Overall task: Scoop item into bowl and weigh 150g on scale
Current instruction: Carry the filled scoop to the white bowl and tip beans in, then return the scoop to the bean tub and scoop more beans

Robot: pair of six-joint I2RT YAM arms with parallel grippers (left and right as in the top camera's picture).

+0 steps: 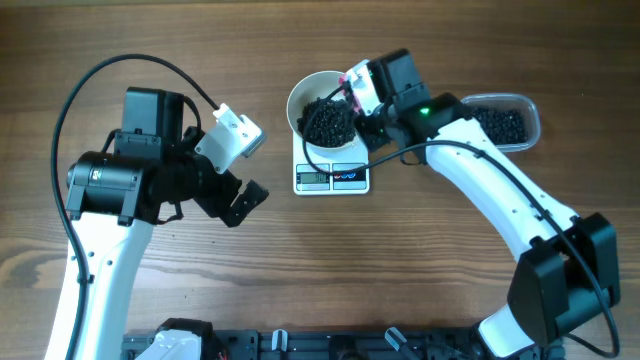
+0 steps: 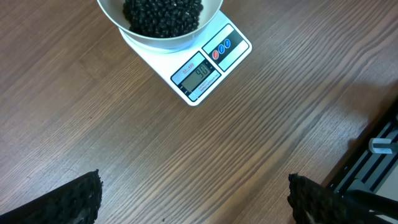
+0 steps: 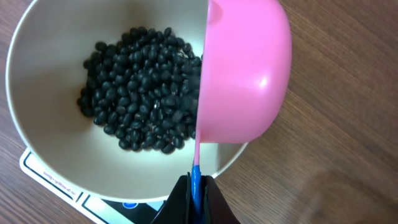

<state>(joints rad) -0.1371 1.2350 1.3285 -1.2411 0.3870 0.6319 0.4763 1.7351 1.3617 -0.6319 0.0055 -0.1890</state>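
Observation:
The white bowl (image 1: 297, 98) stands on the small white scale (image 1: 333, 178), with a heap of black bead-like item pieces (image 1: 328, 122) in it. My right gripper (image 3: 196, 186) is shut on the blue handle of a pink scoop (image 3: 245, 74). The scoop is tipped on its side over the bowl's (image 3: 50, 143) right rim, its mouth facing the pieces (image 3: 143, 93). My left gripper (image 2: 194, 186) hangs open over bare wood to the left of the scale (image 2: 205, 68), with nothing between its fingers (image 2: 81, 199).
A clear plastic tub (image 1: 527, 105) holding more black pieces sits at the back right, behind the right arm. A black rail (image 1: 330, 345) runs along the table's front edge. The left arm (image 1: 120, 180) stands left of the scale.

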